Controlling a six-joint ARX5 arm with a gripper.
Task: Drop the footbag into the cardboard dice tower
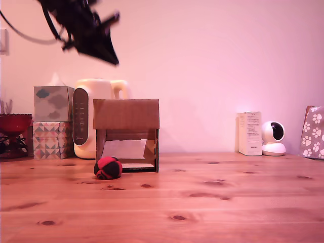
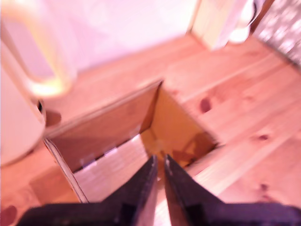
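Note:
The footbag (image 1: 108, 168), a small red and black ball, lies on the wooden table (image 1: 202, 202) against the lower front corner of the cardboard dice tower (image 1: 126, 134), on the exterior view's left. My gripper (image 1: 114, 59) hangs high above and to the left of the tower, tilted, dark against the wall. In the wrist view the gripper (image 2: 159, 161) points down into the tower's open top (image 2: 108, 127). Its black fingers (image 2: 141, 183) are almost touching and hold nothing. The wrist view does not show the footbag.
A cream kettle (image 1: 93, 116) stands just behind the tower, with two stacked tissue boxes (image 1: 52, 121) and a dark red bowl (image 1: 14, 122) to its left. At the exterior view's right are a white carton (image 1: 249, 133), a small white camera (image 1: 273, 137) and a paw-print bag (image 1: 314, 131).

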